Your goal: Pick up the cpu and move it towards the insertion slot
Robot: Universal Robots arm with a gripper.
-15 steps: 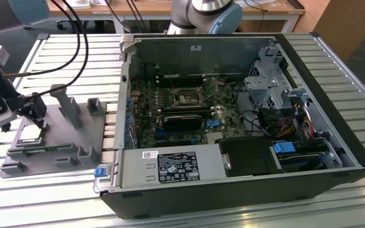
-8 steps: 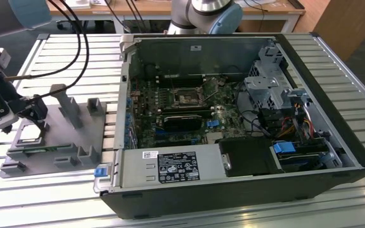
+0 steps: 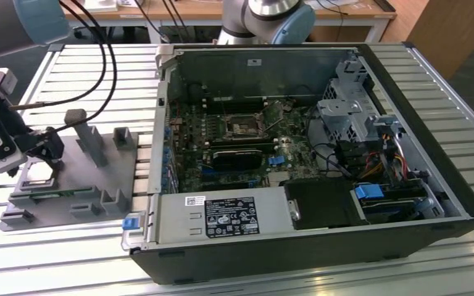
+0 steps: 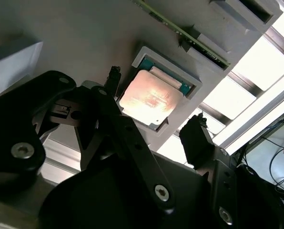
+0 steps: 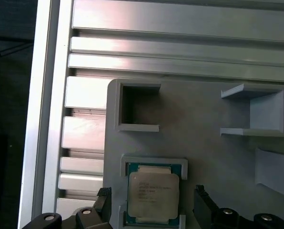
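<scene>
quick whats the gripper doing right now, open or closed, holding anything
Gripper: open, holding nothing; jaws stand either side of the cpu, which sits in the grey fixture.

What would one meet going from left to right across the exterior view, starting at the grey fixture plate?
Small flat silvery square cpu → tall grey plastic fixture post → square silver-framed insertion slot → silver metal drive cage

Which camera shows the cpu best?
The first wrist view: the cpu is seen straight down, sitting in its grey pocket. The second wrist view shows the cpu slanted and glare-washed. In the exterior view it is a small pale patch under the claw.
</scene>
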